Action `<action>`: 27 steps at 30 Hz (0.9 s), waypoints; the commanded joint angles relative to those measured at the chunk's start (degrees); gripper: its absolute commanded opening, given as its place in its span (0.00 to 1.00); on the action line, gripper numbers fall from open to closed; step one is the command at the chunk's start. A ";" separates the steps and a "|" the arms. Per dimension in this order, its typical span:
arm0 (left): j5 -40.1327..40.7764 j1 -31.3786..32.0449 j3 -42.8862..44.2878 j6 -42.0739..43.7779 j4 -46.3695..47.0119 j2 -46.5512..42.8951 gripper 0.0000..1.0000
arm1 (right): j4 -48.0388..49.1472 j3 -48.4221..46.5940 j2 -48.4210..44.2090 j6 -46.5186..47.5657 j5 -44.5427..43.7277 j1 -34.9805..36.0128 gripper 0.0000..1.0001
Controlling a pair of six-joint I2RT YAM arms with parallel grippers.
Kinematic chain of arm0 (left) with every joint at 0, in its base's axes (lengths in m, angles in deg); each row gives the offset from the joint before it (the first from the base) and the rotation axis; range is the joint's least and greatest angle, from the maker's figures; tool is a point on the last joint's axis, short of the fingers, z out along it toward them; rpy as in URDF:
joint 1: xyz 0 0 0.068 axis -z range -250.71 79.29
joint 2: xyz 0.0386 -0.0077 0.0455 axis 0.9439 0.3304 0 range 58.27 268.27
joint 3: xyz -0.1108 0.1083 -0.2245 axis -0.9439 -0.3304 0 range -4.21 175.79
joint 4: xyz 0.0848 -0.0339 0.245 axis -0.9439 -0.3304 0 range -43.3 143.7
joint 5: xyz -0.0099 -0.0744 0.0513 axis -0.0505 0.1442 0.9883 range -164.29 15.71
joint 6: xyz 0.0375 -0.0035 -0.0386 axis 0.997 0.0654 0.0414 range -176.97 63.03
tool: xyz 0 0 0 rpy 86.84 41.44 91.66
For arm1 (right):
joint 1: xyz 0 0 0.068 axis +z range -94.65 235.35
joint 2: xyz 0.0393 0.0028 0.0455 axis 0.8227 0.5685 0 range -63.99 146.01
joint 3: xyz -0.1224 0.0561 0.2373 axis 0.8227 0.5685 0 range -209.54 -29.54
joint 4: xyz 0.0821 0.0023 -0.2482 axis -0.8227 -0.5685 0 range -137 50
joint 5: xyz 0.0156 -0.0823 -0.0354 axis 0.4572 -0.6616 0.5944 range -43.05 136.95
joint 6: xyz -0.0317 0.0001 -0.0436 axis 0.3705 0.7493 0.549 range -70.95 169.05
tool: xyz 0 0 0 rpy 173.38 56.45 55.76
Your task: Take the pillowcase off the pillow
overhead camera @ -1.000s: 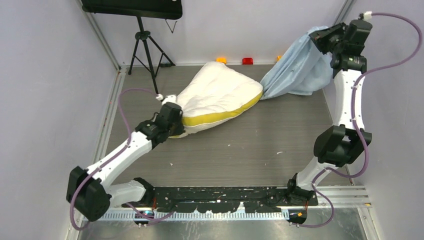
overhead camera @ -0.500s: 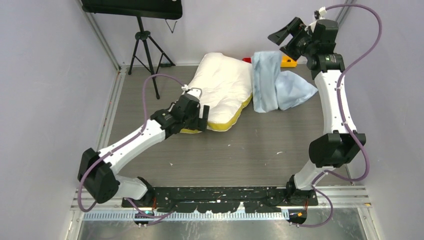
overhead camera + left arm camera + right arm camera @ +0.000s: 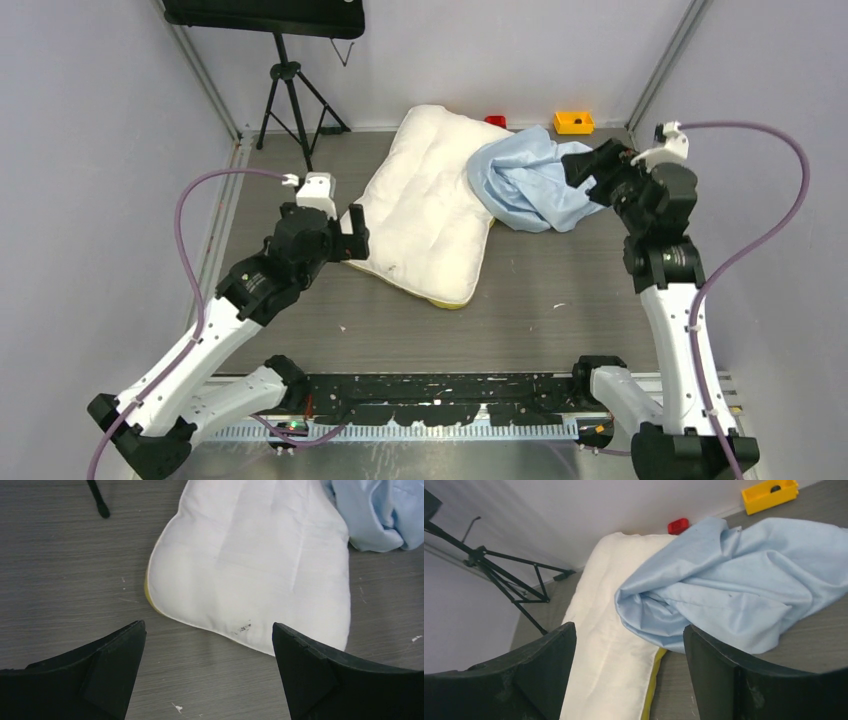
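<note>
While left pincer (image 3: 207,630) and right pincer (image 3: 629,630) gape, pillowcase (image 3: 525,180) overlaps pillow (image 3: 420,215) near yellow block (image 3: 574,122).

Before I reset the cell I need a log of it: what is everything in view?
pillow: one, white with a yellow side band, flat mid-table.
pillowcase: one, light blue, crumpled over the pillow's far right corner and onto the table beside it.
yellow block: one, yellow, by the far wall.
red block: one, red, by the far wall, behind the pillow.
tripod: one, black, far left corner.
table: one, grey wood grain, under everything.
left claw: one, black, open, empty, at the pillow's near left corner.
right claw: one, black, open, empty, beside the pillowcase.
</note>
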 commanded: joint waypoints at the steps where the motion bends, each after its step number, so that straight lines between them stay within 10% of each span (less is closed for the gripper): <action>1: 5.63 -1.30 -4.62 0.26 5.42 -0.07 1.00 | 8.90 9.52 -5.58 0.28 -5.70 0.13 0.82; 14: 18.82 -3.13 -30.75 14.65 44.35 -5.65 1.00 | 14.93 32.18 -11.47 9.79 -16.32 0.13 0.88; 20: 8.46 -18.93 -30.51 10.92 44.53 2.11 1.00 | 28.00 38.37 -7.16 12.70 -15.57 0.42 0.88; 27: 7.43 -22.61 -31.38 11.80 52.20 11.49 1.00 | 34.63 37.92 1.88 15.33 -21.23 1.35 0.88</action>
